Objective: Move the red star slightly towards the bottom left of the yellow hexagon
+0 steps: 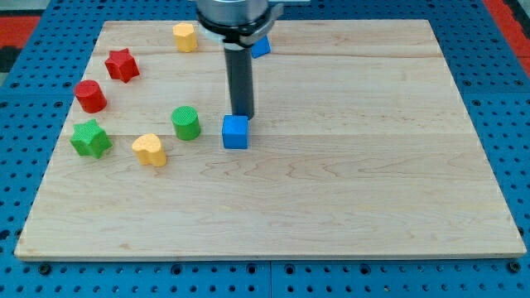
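My tip [242, 114] is resting just behind the blue cube [235, 132], near mid-counter [373, 190]. The arm is carrying a bare rod and no jaws. The red star [122, 64] is lying well off to the view's left, with the yellow hexagon [185, 37] sitting above and right of it.

arm [236, 16]: cut by top edge | second blue block [262, 46]: partly hidden behind arm
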Robot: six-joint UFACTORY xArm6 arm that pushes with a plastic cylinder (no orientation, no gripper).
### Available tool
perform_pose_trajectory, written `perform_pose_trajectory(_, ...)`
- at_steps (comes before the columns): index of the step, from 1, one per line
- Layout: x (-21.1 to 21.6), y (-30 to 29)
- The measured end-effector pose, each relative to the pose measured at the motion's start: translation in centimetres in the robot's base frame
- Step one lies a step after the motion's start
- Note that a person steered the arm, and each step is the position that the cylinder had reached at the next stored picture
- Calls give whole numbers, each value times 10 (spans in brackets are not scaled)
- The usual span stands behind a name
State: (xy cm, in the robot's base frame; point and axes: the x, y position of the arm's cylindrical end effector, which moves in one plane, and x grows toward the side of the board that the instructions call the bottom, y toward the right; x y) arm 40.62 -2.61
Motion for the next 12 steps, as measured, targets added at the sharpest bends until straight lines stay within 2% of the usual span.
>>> perform_pose_trajectory(1, 3, 22)
perform_pose_trajectory(2, 67, 22)
perform_pose_trajectory(3, 95, 5)
perform_pose_trajectory(5, 55, 0)
perform_pose_trajectory(6, 55, -8)
perform_pose_trajectory(8, 77, -26)
perform_pose_trajectory(11, 85, -43)
perform_pose_trajectory(12, 103, -84)
